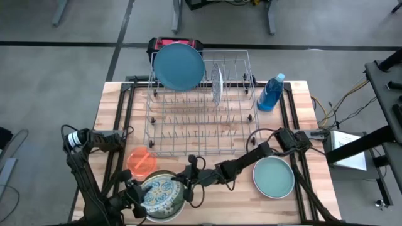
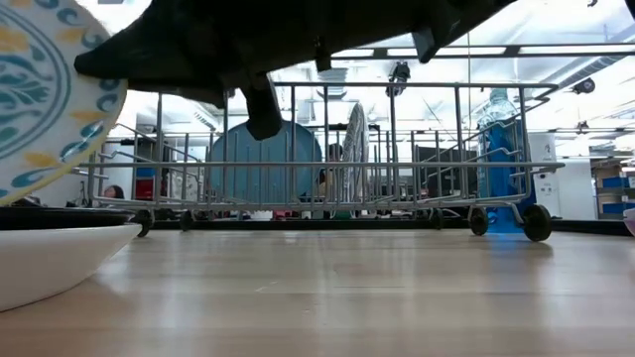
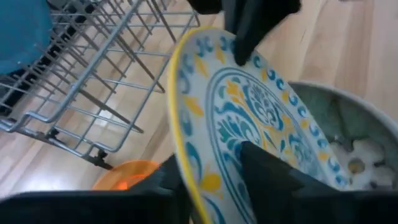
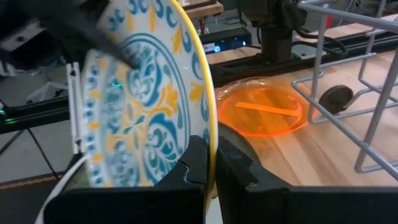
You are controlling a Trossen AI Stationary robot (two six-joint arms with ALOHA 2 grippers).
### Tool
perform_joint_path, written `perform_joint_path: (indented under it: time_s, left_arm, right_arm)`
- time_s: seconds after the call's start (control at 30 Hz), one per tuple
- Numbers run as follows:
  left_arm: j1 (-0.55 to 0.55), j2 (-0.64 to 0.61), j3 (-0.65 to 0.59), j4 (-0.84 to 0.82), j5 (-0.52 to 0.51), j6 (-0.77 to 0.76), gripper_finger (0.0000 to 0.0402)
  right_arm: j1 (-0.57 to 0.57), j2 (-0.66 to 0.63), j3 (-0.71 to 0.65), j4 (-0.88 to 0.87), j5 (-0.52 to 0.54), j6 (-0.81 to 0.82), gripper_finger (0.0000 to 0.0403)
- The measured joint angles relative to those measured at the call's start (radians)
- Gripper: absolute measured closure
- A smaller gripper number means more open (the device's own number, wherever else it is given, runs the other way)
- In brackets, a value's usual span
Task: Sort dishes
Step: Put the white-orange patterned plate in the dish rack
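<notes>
My right gripper clamps, and my left (image 3: 211, 177) is closing on, the patterned plate's (image 4: 143, 99) rim, tilted, near the table's (image 1: 333, 207) front-left corner.

I am not finding any readable writing, label, brand, number or sign in these views. The patterned plate (image 4: 146, 93) is showing only blue and yellow ornament, no letters. The blue bottle (image 1: 271, 93), standing just beside the wire rack (image 1: 201, 103), is showing no label I can read. The screens in the room behind the wire rack are showing nothing legible either.
</notes>
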State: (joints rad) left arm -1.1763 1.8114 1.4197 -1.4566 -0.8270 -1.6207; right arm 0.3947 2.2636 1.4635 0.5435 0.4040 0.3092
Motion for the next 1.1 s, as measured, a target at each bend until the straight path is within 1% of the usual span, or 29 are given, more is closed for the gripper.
perform_joint_path:
  time_s: [0.07, 0.13, 0.2, 0.3, 0.47, 0.67, 0.8, 0.93, 1.1]
  left_arm:
    - [-0.001, -0.006, 0.005, -0.002, -0.008, -0.041, 0.0333]
    - [-0.002, -0.007, 0.008, -0.019, -0.026, -0.084, 0.0361]
    - [-0.004, -0.007, 0.013, -0.054, -0.043, -0.098, 0.0371]
    - [-0.008, -0.001, 0.024, -0.084, -0.08, -0.101, 0.0375]
    - [-0.008, 0.001, 0.05, -0.099, -0.093, -0.066, 0.0376]
    - [-0.008, 0.003, 0.057, -0.094, -0.116, -0.027, 0.0377]
    - [-0.008, 0.004, 0.057, -0.077, -0.156, 0.013, 0.038]
    - [-0.008, 0.004, 0.057, -0.076, -0.167, 0.024, 0.038]
    - [-0.008, 0.004, 0.055, -0.057, -0.222, 0.068, 0.0381]
  right_arm:
    - [0.003, -0.001, 0.0, 0.013, -0.002, -0.001, 0.0402]
    - [0.004, -0.002, 0.0, 0.022, -0.003, -0.009, 0.0401]
    - [0.003, -0.005, 0.0, 0.02, 0.001, -0.024, 0.0401]
    - [0.002, -0.013, 0.0, 0.011, -0.002, -0.037, 0.04]
    - [0.003, -0.027, 0.0, 0.0, -0.019, -0.023, 0.0387]
    - [-0.001, -0.04, 0.001, 0.018, -0.072, -0.013, 0.0344]
    - [-0.006, -0.04, 0.002, 0.014, -0.134, -0.019, 0.0313]
    - [-0.016, -0.04, 0.002, 0.015, -0.182, -0.021, 0.0283]
    - [-0.026, -0.04, 0.002, 0.018, -0.234, -0.058, 0.0255]
